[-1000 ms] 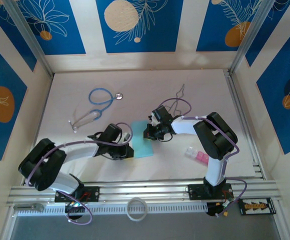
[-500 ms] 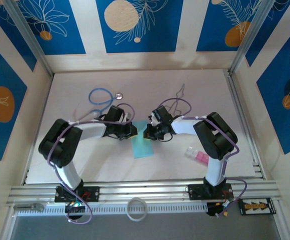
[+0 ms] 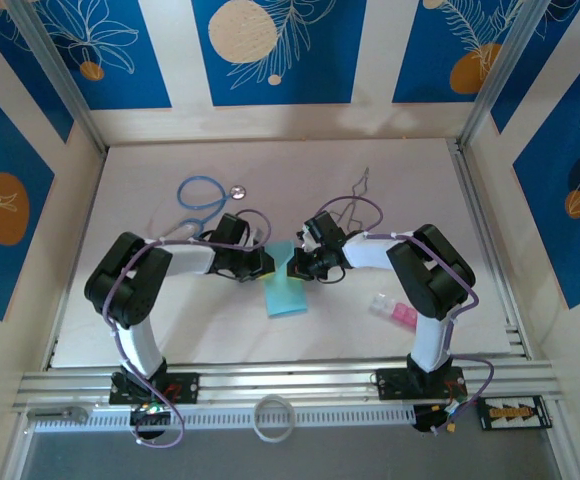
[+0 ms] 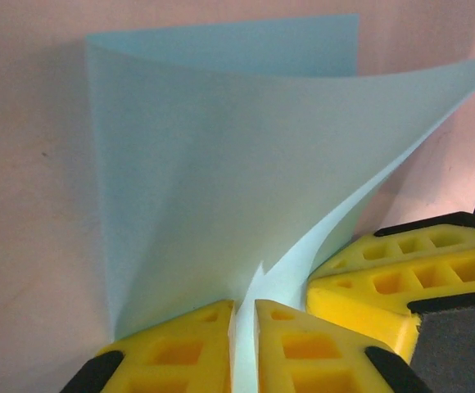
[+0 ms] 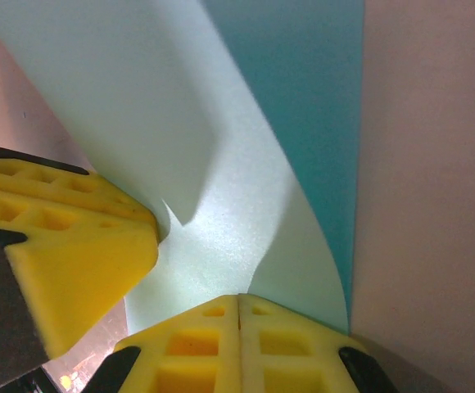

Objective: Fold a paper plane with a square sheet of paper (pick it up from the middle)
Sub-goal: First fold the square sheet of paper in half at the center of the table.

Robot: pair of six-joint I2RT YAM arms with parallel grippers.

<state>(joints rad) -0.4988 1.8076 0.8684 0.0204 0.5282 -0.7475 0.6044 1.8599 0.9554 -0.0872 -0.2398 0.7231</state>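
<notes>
**Sheet pinched from two sides**

Mid-table, at the far end of the square sheet of paper [image 3: 286, 292]: clamped from 9 o'clock by the left gripper [image 3: 266, 265], with the paper's edge running up through the thin slit between its yellow fingers [image 4: 180, 352]. Clamped from 3 o'clock by the right gripper [image 3: 294, 268], pressed tight together on the sheet's edge. Curled upward between the two, flat on the table [image 3: 390, 190] toward 6 o'clock. Well apart at 10 o'clock, a stethoscope [image 3: 202, 200]; near at 4 o'clock, pink and clear blocks [image 3: 394, 311].
</notes>
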